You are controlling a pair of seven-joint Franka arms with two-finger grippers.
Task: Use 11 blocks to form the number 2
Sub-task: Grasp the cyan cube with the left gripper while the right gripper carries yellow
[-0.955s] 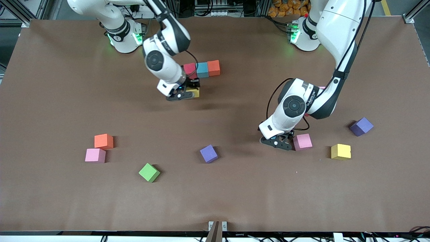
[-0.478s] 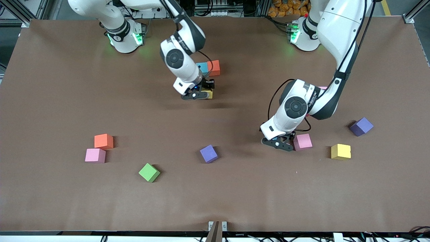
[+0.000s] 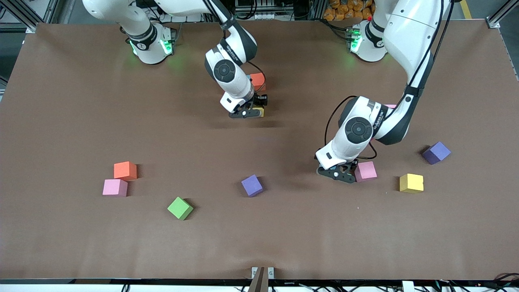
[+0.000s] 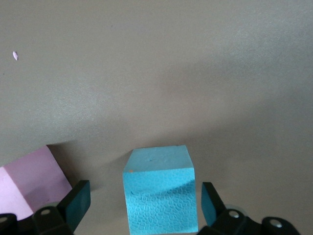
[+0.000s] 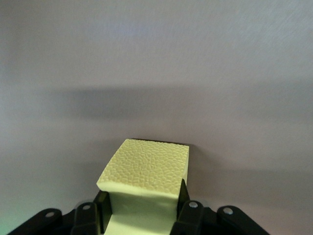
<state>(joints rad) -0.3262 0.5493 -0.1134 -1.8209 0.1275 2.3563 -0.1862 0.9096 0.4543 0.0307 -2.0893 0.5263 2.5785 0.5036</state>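
Note:
My right gripper is shut on a yellow block, whose edge shows in the front view. It holds the block low over the table beside an orange block that the arm partly hides. My left gripper is open and low, with a light blue block standing between its fingers untouched. A pink block lies right beside it. In the front view the left gripper hides the blue block. Loose blocks: orange, pink, green, yellow.
Two purple cubes lie on the brown table: one near the middle, one toward the left arm's end. A sliver of pink shows past the left arm's elbow.
The right arm has carried the yellow block toward the left arm's end, and now covers the red and light blue blocks next to the orange one. The left arm has hardly moved.

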